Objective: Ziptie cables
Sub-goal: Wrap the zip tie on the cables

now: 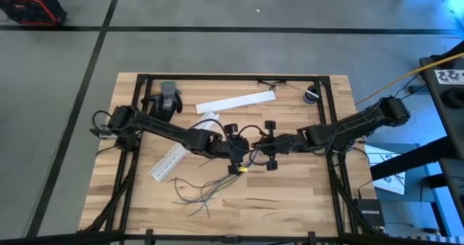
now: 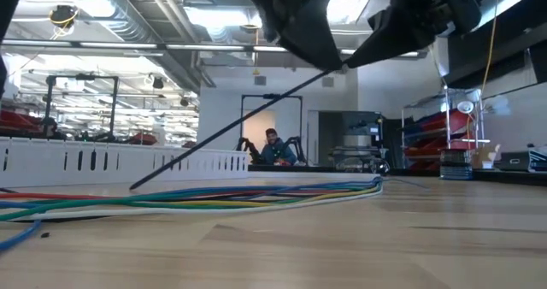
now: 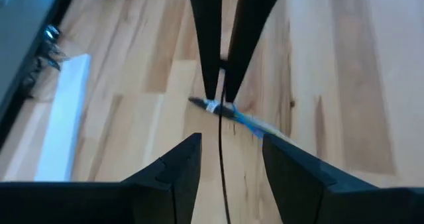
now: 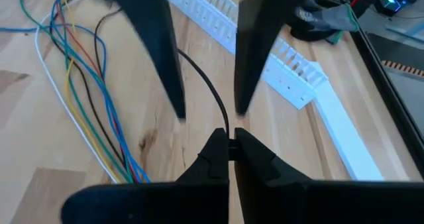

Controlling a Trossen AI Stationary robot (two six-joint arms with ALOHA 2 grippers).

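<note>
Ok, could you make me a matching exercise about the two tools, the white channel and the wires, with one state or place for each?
Column one:
1. left tool
2. right tool
3. channel
4. wires

Column two:
a. white and slotted, lies flat beside the left arm
b. open, fingers on either side of the black strand
c. loose coloured bunch on the table
d. shut on the black strand

Pairs: 1-b, 2-d, 3-a, 4-c
</note>
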